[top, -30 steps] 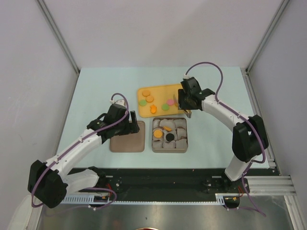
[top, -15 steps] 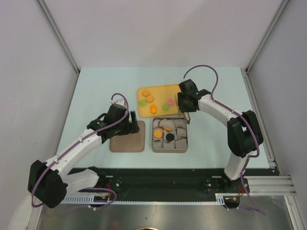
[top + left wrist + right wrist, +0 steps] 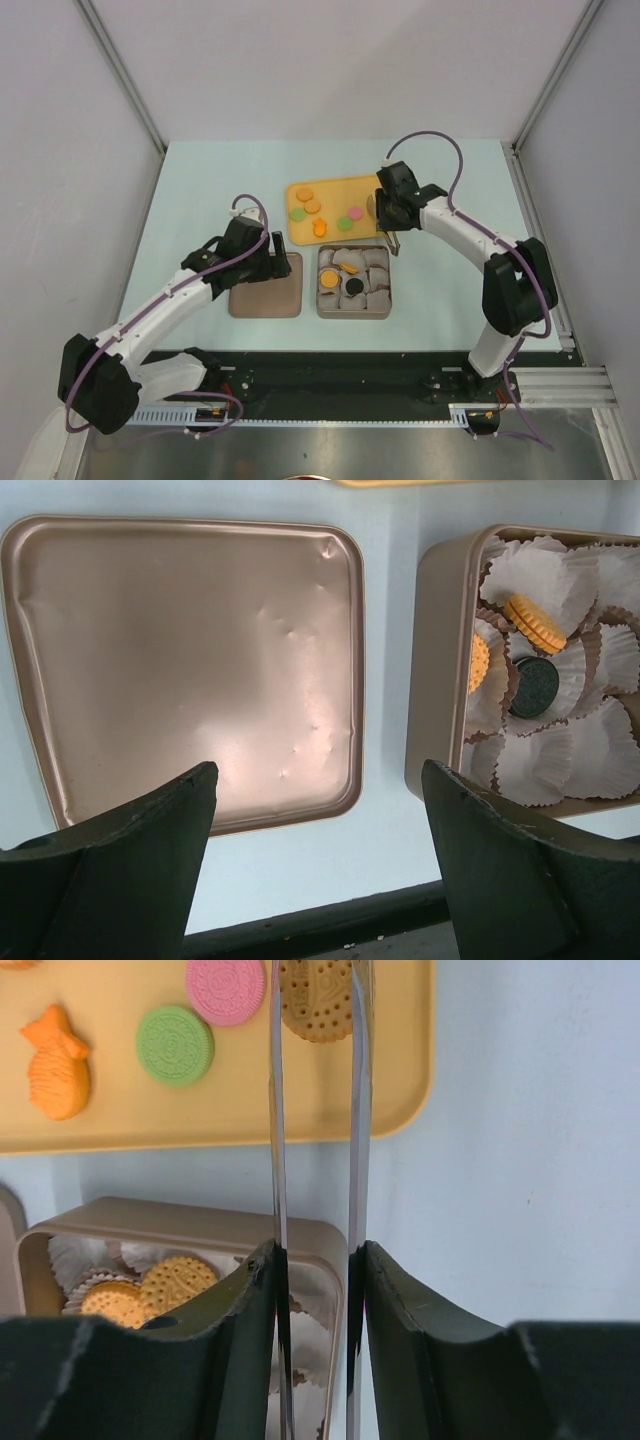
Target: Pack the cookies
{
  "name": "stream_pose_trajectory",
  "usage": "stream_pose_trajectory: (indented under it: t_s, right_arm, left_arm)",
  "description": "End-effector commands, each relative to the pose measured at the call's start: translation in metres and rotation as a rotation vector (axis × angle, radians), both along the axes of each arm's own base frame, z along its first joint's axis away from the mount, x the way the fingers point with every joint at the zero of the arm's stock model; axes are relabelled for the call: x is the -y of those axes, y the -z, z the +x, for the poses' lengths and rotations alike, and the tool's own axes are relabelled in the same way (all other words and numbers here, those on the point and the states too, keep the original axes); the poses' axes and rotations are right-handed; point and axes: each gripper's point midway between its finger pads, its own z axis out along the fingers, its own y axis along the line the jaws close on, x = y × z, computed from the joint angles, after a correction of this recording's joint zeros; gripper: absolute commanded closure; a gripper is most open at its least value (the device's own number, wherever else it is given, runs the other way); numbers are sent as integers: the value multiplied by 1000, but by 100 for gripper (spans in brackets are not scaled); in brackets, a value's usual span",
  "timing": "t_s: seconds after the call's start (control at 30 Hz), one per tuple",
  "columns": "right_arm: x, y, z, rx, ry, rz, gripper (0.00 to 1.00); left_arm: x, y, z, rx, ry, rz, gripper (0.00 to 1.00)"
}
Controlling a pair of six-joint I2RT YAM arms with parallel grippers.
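Observation:
Several cookies lie on the yellow tray (image 3: 333,186): orange discs (image 3: 305,193), two green ones (image 3: 175,1045), a pink one (image 3: 224,990) and an orange shaped one (image 3: 57,1062). My right gripper (image 3: 315,1250) (image 3: 387,213) is shut on metal tongs (image 3: 275,1110). Their two blades reach over the tray's right end and flank a tan round cookie (image 3: 315,1005). The tin (image 3: 325,300) holds white paper cups with orange cookies (image 3: 535,623) and a black one (image 3: 536,686). My left gripper (image 3: 318,780) (image 3: 278,250) hangs open above the tin's lid (image 3: 180,660).
The lid (image 3: 265,287) lies flat to the left of the tin (image 3: 440,670), near the table's front edge. Grey walls and frame posts (image 3: 120,75) close in the table on three sides.
The right gripper has squeezed the tongs narrower and shifted slightly over the tray's right end. The left arm has not moved.

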Motion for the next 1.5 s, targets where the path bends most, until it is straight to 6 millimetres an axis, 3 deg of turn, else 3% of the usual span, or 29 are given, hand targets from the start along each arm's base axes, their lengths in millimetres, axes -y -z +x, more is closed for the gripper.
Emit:
stream_pose_trajectory:
  t_s: [0.0, 0.2, 0.5, 0.67, 0.9, 1.23, 1.47]
  right_arm:
    - [-1, -62, 9, 134, 4, 59, 70]
    - [-3, -90, -8, 162, -23, 77, 71]
    - [5, -115, -81, 167, -72, 21, 71]
    - [4, -105, -124, 129, -108, -13, 70]
    - [18, -85, -161, 84, -97, -24, 70]
    - [8, -67, -196, 48, -111, 9, 70]
    - [2, -61, -207, 31, -120, 8, 70]
  left_arm:
    - [4, -5, 5, 26, 12, -22, 12]
    - [2, -6, 5, 29, 6, -18, 12]
    - [5, -7, 6, 32, 10, -28, 12]
    - [4, -7, 6, 32, 6, -26, 12]
    - [3, -7, 6, 31, 2, -24, 12]
    - [3, -5, 7, 26, 3, -23, 12]
    - [4, -5, 6, 26, 5, -24, 12]
